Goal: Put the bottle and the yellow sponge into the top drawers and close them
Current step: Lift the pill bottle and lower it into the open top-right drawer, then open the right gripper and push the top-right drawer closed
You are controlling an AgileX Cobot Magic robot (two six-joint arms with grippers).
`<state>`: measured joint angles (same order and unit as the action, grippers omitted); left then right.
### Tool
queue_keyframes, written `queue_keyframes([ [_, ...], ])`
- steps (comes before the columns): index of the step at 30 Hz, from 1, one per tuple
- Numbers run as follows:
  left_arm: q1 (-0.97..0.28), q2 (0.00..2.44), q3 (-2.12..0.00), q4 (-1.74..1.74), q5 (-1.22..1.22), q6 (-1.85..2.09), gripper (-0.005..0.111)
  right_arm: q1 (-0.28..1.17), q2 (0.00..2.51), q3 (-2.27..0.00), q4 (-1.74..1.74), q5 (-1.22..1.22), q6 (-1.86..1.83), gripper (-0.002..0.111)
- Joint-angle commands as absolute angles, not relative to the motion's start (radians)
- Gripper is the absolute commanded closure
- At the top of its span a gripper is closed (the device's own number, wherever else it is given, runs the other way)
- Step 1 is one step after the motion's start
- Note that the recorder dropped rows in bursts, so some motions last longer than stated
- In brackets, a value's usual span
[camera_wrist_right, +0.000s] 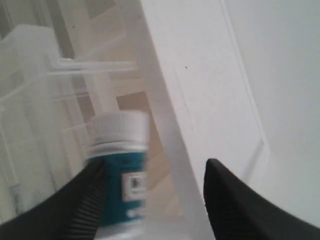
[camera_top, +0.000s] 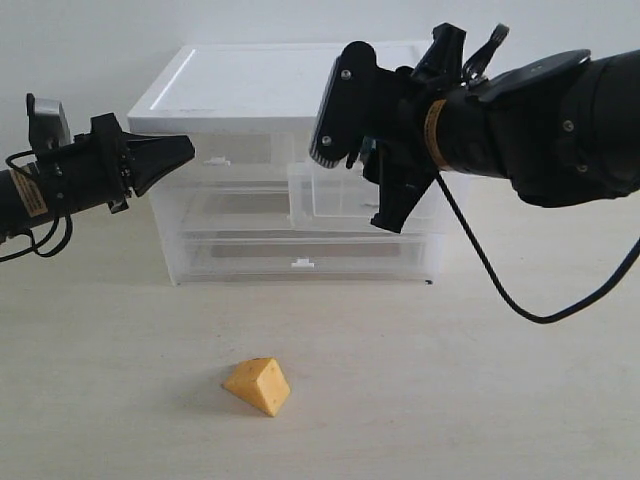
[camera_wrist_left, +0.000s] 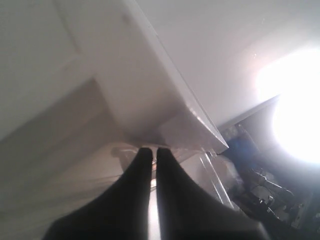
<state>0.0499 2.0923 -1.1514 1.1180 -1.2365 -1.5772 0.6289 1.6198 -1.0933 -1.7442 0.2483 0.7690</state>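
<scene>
The yellow sponge [camera_top: 258,385] lies on the table in front of the drawer unit, away from both grippers. My right gripper [camera_top: 365,165] [camera_wrist_right: 155,165] is open over the pulled-out top right drawer [camera_top: 330,195]. The bottle [camera_wrist_right: 120,165], white cap and teal label, shows blurred against one finger, with the other finger well clear of it. The top left drawer [camera_top: 235,150] is closed, its white handle [camera_top: 215,160] facing front. My left gripper [camera_top: 190,150] [camera_wrist_left: 154,150] is shut and empty, its tips just left of that handle, under the unit's white top [camera_wrist_left: 165,95].
The drawer unit's white top panel [camera_top: 250,85] sits above two full-width translucent drawers [camera_top: 300,250]. A black cable [camera_top: 500,290] hangs from the right arm down over the table. The wooden tabletop [camera_top: 450,400] stretches around the sponge.
</scene>
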Motion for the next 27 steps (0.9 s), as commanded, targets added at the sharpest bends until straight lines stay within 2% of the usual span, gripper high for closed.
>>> queue_keyframes([
  [1,0.049,2.091,-1.158,1.067,-1.204,-1.570,0.103,0.627,1.618,-1.101,-1.744,0.291,0.779,0.054],
  [6,0.049,2.091,-1.158,1.065,-1.204,-1.570,0.103,0.627,1.616,-1.101,-1.744,0.291,0.885,0.054],
  [11,0.049,2.091,-1.158,1.062,-1.204,-1.570,0.103,0.627,1.523,-1.101,-1.720,0.283,1.366,0.057],
  [16,0.049,2.091,-1.158,1.061,-1.204,-1.570,0.103,0.627,1.425,-1.074,-1.253,0.189,1.373,0.059],
  [19,0.049,2.091,-1.158,1.061,-1.204,-1.570,0.103,0.627,1.412,-1.010,-1.119,0.136,1.275,0.078],
  [22,0.049,2.091,-1.158,1.061,-1.204,-1.570,0.103,0.627,1.426,-0.934,-1.110,0.114,1.252,0.108],
  [27,0.049,2.091,-1.158,1.065,-1.204,-1.570,0.103,0.627,1.480,-0.859,-1.115,0.133,1.221,0.108],
])
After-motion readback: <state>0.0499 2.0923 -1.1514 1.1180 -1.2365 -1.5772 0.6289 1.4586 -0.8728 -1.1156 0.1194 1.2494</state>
